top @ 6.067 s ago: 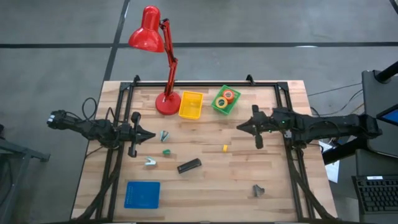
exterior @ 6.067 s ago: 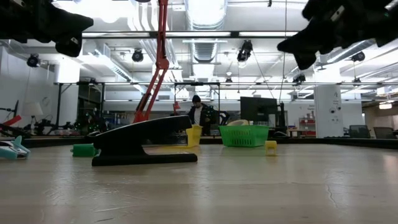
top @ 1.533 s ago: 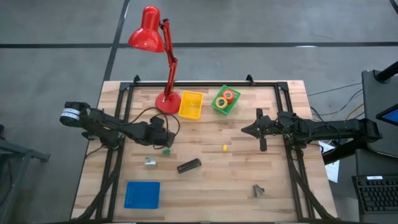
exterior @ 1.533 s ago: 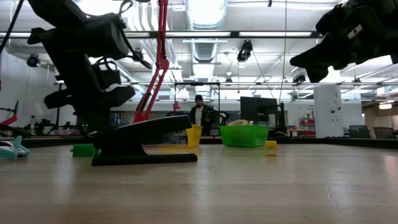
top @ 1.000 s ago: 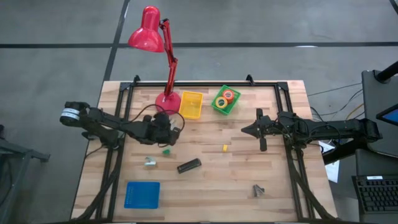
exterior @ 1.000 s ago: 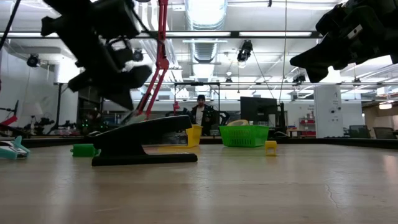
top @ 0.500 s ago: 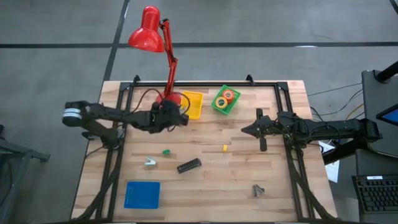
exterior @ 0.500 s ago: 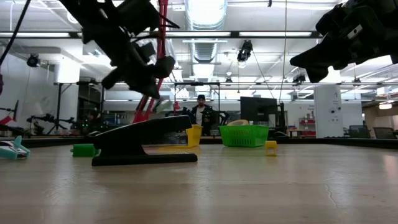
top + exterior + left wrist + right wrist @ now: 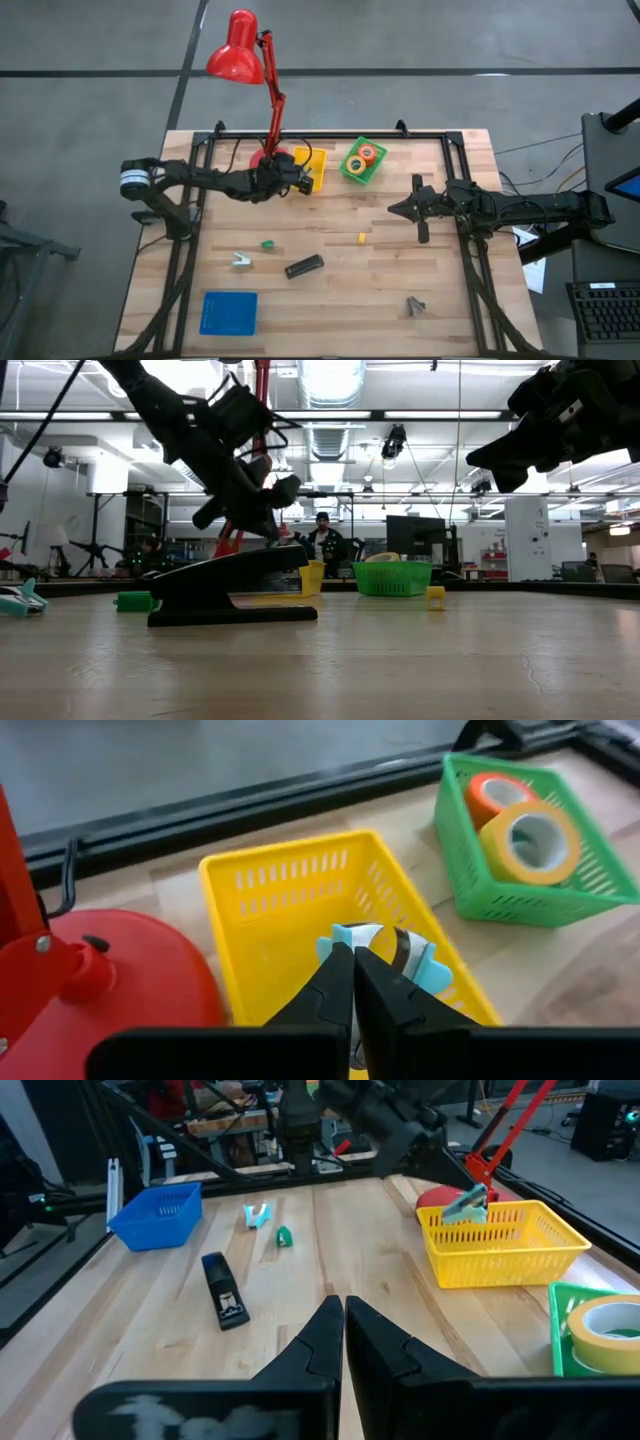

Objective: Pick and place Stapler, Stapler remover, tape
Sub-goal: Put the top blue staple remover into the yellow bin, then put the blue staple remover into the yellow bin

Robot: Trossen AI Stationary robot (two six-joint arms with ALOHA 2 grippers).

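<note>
Half a second earlier the left gripper (image 9: 297, 180) hung beside the red desk lamp's round base (image 9: 262, 160); it has since moved over the near edge of the yellow slotted plastic basket (image 9: 312, 168). The pale wooden table (image 9: 330, 290) stands in an open workshop where a person (image 9: 322, 542) sits far behind. Its fingers (image 9: 333, 982) are pinched on a light-blue staple remover (image 9: 378, 948). The small black oblong stapler (image 9: 304, 266) lies at 6 o'clock from the basket. The right gripper (image 9: 397, 207), fingers together and empty, waits at 3 o'clock.
</note>
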